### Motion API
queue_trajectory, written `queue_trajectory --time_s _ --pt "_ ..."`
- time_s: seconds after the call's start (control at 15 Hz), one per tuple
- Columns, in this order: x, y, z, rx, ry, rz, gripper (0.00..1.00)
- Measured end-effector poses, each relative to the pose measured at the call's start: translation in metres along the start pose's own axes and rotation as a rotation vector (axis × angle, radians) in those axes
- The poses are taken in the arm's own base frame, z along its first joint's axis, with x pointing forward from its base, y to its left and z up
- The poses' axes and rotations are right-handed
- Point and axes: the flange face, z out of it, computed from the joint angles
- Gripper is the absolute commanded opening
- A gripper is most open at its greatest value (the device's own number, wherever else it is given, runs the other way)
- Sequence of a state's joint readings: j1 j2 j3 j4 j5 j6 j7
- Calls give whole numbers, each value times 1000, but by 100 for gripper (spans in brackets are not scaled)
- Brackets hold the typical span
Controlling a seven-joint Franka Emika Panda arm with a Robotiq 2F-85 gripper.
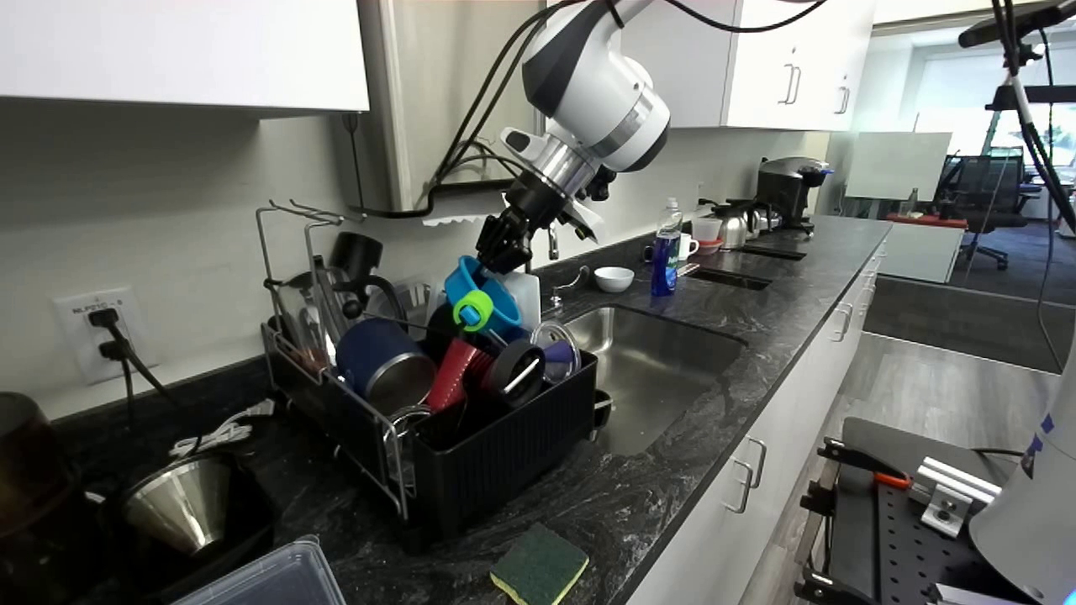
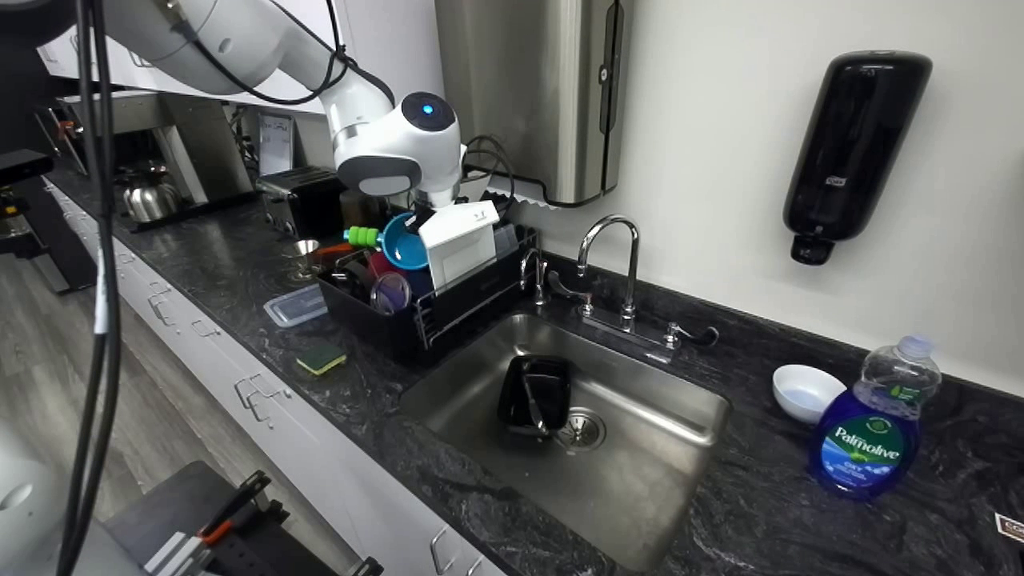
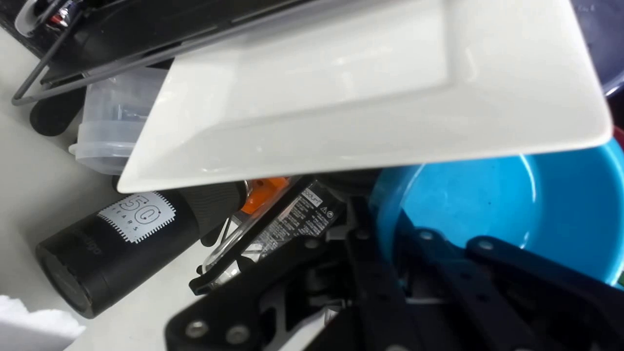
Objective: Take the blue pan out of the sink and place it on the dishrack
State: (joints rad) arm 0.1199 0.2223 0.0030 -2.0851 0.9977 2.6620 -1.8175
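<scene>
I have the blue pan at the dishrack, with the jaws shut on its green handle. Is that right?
Not on the green handle: the wrist view shows the jaws shut on the wall of the blue pan. It is indeed at the dishrack.

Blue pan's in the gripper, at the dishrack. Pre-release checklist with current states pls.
1. Blue pan out of the sink: ok, it's up at the dishrack.
2. Grip: ok, the gripper straddles the pan's wall.
3. Pan resting on the dishrack: cannot tell, underside hidden.
4. Clear of the white plate: cannot tell, they overlap in the wrist view.
5. Open slot beneath: not ok, looks crowded; red item and dark blue container sit nearby.
</scene>
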Motion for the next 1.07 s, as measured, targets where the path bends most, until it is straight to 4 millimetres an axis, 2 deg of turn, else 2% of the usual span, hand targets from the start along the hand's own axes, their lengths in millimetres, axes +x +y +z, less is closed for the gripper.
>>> queue_trajectory --time_s 0.8,0.87,1.07 --pt "0 0 0 0 0 0 11" --pt "0 0 0 0 0 0 3" --pt "0 0 0 0 0 0 3"
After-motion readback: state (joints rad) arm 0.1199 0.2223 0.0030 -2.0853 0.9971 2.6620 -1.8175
